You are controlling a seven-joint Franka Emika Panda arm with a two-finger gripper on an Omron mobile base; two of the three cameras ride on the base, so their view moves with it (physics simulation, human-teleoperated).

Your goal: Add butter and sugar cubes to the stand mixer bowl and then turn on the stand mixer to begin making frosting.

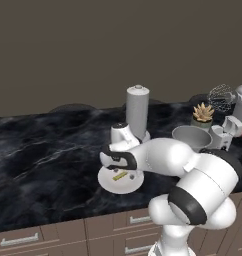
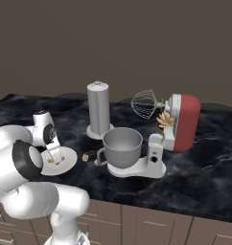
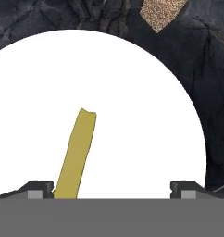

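Here's the long black marbled bench (image 2: 204, 167), carrying everything. Biggest on it, one white-bodied stand mixer with a rounded red head (image 2: 185, 122), head tilted back, wire whisk (image 2: 145, 104) lifted clear. One deep round grey metal bowl with a side handle (image 2: 121, 146) sits on the mixer's white base, right below that whisk. Behind the bowl stands one tall grey cylinder (image 2: 99, 109), upright. One small spiky yellow potted plant (image 1: 203, 114) peeks out behind the mixer.

Left of the bowl lies one flat round white plate (image 3: 146, 115), and the pincer (image 3: 111, 190) hangs low over it, its two dark fingertips (image 3: 40, 189) set wide apart, gripping nothing. On the plate, one thin yellow butter stick (image 3: 77, 155) lies with its near end just beside the fingertip at the left of the hand view.

Smallest now: tan sugar cubes on the bench between plate and bowl. I count two in the right base view (image 2: 85, 157), close together, well apart from the butter.
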